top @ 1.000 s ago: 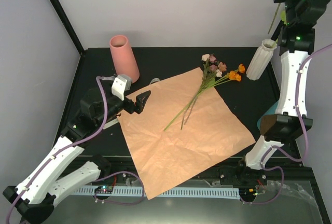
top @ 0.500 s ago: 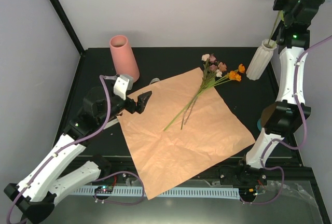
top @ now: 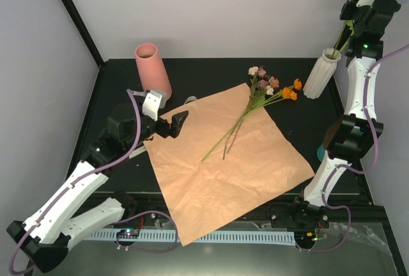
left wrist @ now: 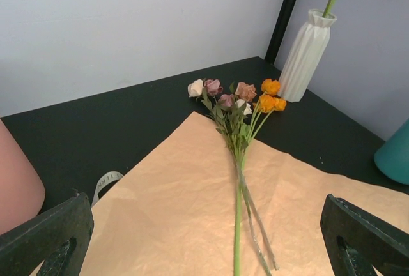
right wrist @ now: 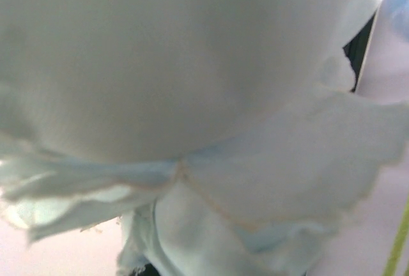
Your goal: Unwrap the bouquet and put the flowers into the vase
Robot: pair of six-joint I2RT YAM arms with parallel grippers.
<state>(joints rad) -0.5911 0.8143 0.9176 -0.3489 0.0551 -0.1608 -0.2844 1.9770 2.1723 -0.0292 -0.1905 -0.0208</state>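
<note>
Right wrist: blue petals only; top external: stem in vase.

You have a smooth pink cylinder vase standing upright at the back left of the black table. A pale ribbon strip lies near it. Look for a teal vase at the table's right edge.

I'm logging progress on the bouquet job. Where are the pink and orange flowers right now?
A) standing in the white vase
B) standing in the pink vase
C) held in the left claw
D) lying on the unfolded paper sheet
D: the flowers lie with their stems across the flat paper sheet, blooms poking past its far corner.
</note>
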